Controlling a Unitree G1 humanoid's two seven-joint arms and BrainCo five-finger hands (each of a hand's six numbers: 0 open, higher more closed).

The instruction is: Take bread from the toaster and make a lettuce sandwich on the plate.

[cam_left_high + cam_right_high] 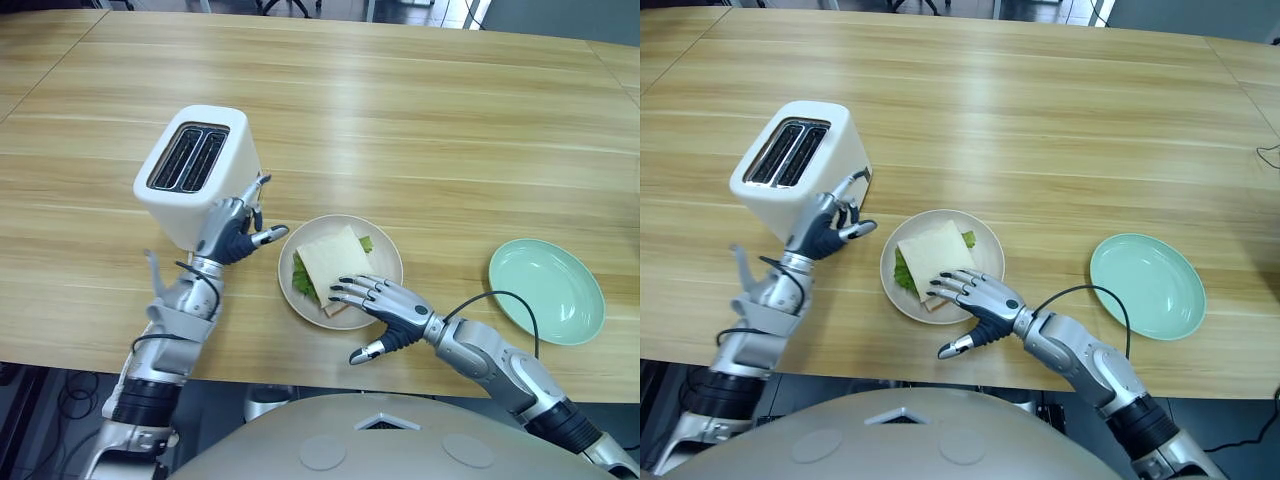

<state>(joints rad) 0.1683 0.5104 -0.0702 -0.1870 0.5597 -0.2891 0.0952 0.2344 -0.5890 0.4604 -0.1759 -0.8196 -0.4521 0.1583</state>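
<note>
Resting palm-down on the sandwich (330, 258), the right hand (392, 312) has its fingers spread flat and grips nothing. Its fingertips (345, 290) lie on the near edge of the top bread slice, and the thumb sticks out toward the table's front edge. The sandwich sits on the round beige plate (386, 250), approx. centre-front of the wooden table (420, 130). Lettuce (299, 274) pokes out under the bread on the left side and at the far right corner.

White two-slot toaster (198, 178) stands upright just left of that plate, w/ the left hand (233, 236) right beside its lower right corner. The fingers are loosely extended up toward the toaster's side lever and one digit points at the plate — holding nothing. Can't tell if it's touching the lever.

A pale green plate (546, 291) lies well apart to the right, near the front edge.
</note>
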